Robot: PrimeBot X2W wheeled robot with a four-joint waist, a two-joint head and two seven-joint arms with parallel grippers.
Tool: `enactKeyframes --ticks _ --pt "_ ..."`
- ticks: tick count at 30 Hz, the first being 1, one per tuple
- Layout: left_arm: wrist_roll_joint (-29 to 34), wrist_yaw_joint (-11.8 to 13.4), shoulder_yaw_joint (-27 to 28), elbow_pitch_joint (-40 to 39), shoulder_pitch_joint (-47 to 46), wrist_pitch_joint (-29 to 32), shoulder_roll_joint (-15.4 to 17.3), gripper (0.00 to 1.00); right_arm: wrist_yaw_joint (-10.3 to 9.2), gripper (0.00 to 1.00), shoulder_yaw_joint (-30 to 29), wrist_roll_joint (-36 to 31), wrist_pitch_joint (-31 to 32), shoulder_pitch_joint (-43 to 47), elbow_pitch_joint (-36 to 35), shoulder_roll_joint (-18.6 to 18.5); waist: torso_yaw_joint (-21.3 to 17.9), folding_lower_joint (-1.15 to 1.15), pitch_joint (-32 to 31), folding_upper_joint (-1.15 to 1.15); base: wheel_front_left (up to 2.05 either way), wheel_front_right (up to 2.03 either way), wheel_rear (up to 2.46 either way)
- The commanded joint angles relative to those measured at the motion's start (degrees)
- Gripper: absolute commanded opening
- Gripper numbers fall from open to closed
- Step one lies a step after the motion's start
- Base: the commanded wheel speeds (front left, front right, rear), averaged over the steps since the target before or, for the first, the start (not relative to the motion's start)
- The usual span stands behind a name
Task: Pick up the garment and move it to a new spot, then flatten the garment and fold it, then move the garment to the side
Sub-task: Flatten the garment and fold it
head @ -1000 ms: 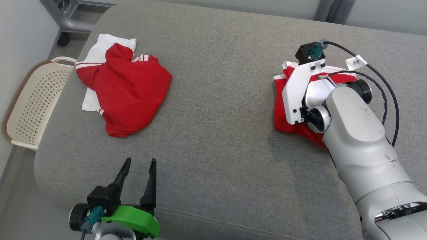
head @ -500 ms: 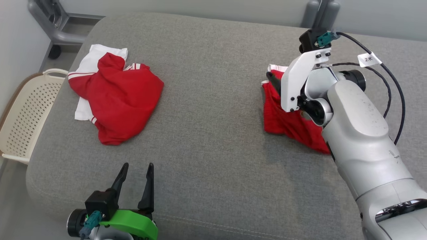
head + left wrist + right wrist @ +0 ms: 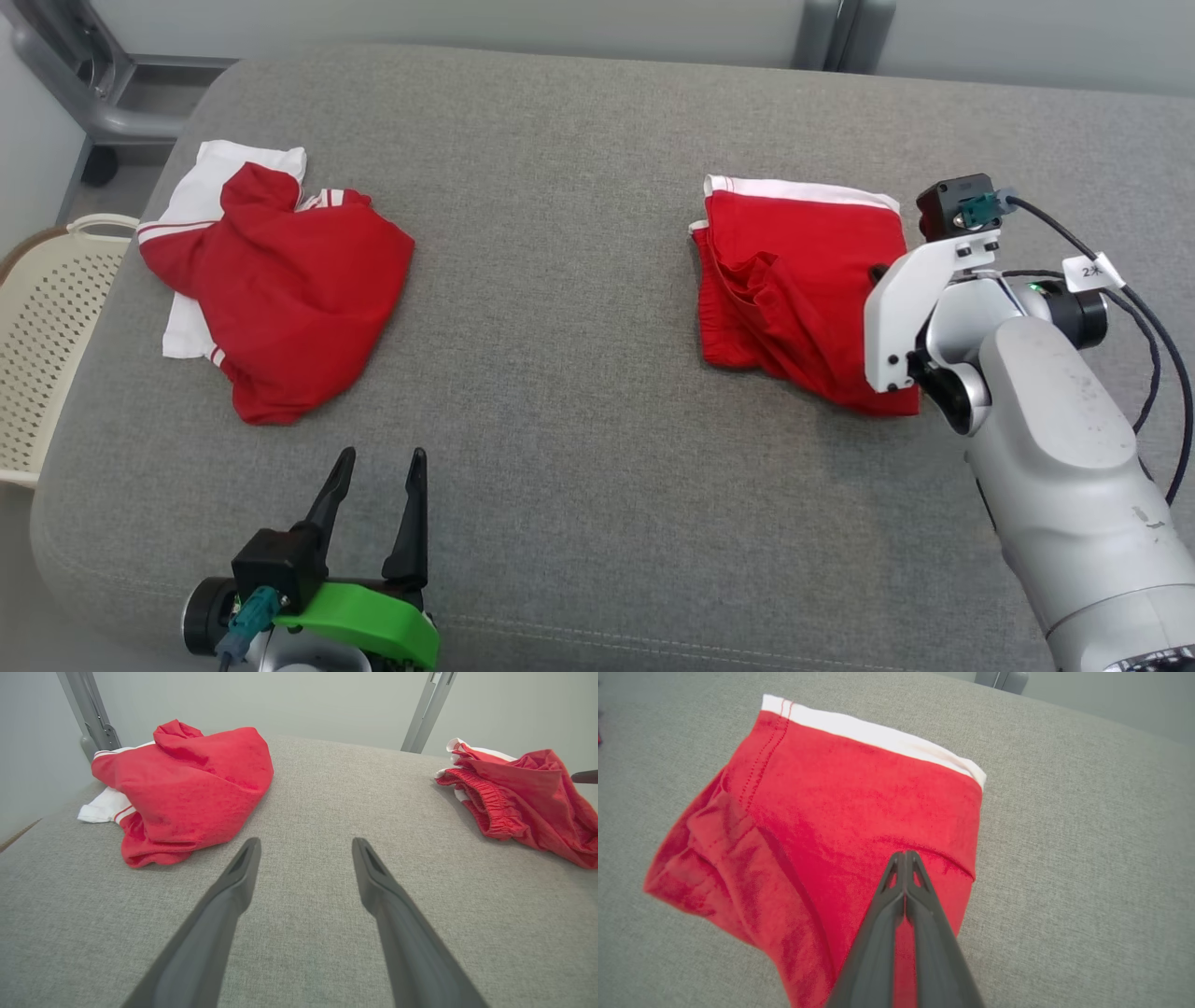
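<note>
A folded red garment with a white band along its far edge lies on the right half of the grey cushion. It is well apart from a crumpled red and white garment on the left half. In the head view the right arm's white bracket and pale forearm cover the near right corner of the folded garment and hide most of the fingers. The right wrist view makes this plain: the right gripper has its jaws pressed fully together with nothing between them. Its tips are over the red cloth close to the cloth's right edge, beside a short crease; whether they touch the cloth I cannot tell. That view also brings out a row of stitching beside the white band and a loose, bunched fold on the garment's left side. The left gripper hovers at the near edge of the cushion, jaws spread wide and empty, pointing between the two garments. Its wrist view, low over the cushion, shows the gathered elastic hem of the folded garment on the right and the mound of the crumpled garment on the left. Two grey metal posts stand against the wall behind. The head view adds a cream perforated basket beside the cushion's left end.
</note>
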Motion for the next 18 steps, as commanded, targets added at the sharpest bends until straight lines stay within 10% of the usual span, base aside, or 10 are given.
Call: enactKeyframes --ticks 1,18 --pt "0.3 0.1 0.2 -0.2 -0.9 -0.1 0.1 1.00 -0.06 0.00 0.2 -0.2 -0.5 0.7 -0.3 0.6 -0.1 0.00 1.0 0.00 0.00 0.00 0.00" --pt "0.0 -0.3 0.3 1.3 -1.9 -0.1 -0.1 1.00 -0.06 0.00 12.6 6.0 2.3 1.4 0.8 4.8 0.9 0.00 0.7 0.00 0.00 0.00 0.00"
